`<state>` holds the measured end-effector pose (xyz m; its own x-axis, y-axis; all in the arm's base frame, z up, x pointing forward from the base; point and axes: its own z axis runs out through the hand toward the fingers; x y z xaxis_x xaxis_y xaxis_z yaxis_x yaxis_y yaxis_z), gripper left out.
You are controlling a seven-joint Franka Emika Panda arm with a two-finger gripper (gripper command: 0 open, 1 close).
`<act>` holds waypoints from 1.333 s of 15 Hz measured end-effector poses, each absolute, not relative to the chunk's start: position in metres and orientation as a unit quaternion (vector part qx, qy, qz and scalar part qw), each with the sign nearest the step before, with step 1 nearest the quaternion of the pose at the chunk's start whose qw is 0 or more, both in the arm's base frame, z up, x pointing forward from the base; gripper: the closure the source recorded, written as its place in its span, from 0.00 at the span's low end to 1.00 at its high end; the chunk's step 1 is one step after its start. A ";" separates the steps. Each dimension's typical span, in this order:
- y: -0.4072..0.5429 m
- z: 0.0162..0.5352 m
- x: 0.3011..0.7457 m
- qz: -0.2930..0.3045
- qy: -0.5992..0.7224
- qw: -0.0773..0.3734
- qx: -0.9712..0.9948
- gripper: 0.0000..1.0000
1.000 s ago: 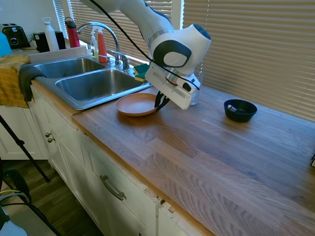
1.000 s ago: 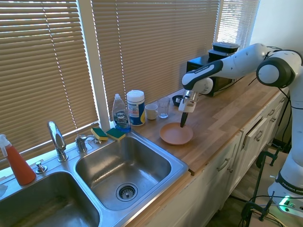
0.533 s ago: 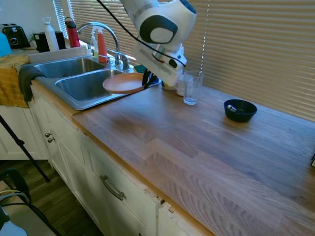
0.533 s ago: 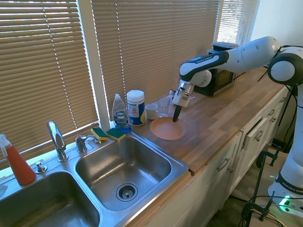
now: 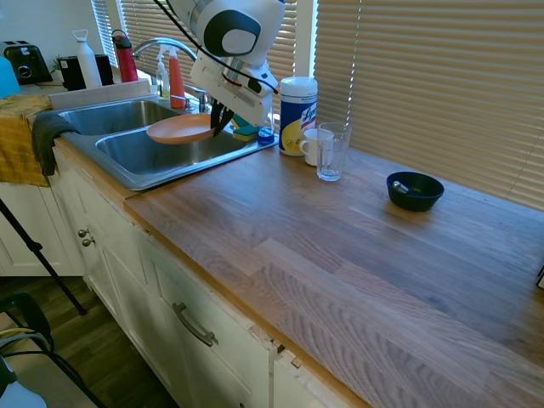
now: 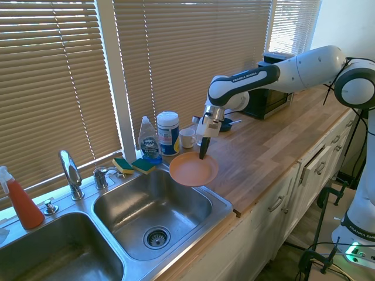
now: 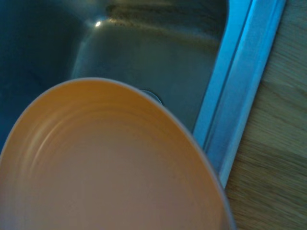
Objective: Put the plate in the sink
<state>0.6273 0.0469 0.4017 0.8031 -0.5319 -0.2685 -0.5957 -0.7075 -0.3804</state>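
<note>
Plate held in the air over the sink's near basin.

Gripper [image 6: 203,156]: closed on the rim of the plate [image 6: 192,170], which hangs roughly level above the basin edge next to the table [image 5: 357,246], clear of the sink [image 6: 146,205] floor. Wrist view: plate [image 7: 105,163] over steel basin and sink rim. On the table by the blinds: wipes canister [image 5: 297,103], white mug [image 5: 312,146], clear glass [image 5: 331,151], dark bowl [image 5: 415,190]. Behind the sink: faucet [image 6: 70,173], soap bottle [image 6: 149,140], two sponges [image 6: 133,165].
</note>
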 end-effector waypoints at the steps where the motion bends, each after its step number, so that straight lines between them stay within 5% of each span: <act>1: 0.064 0.398 0.635 0.068 0.303 0.228 -0.923 1.00; 15: 0.267 0.273 0.710 0.070 0.233 0.142 -0.959 1.00; 16: 0.270 0.265 0.713 0.078 0.231 0.136 -0.960 0.00; 20: 0.279 0.247 0.726 0.101 0.227 0.125 -0.961 0.00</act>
<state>0.7255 0.2787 0.2471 0.8767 -0.4104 -0.2510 -0.4608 -0.8661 -0.1935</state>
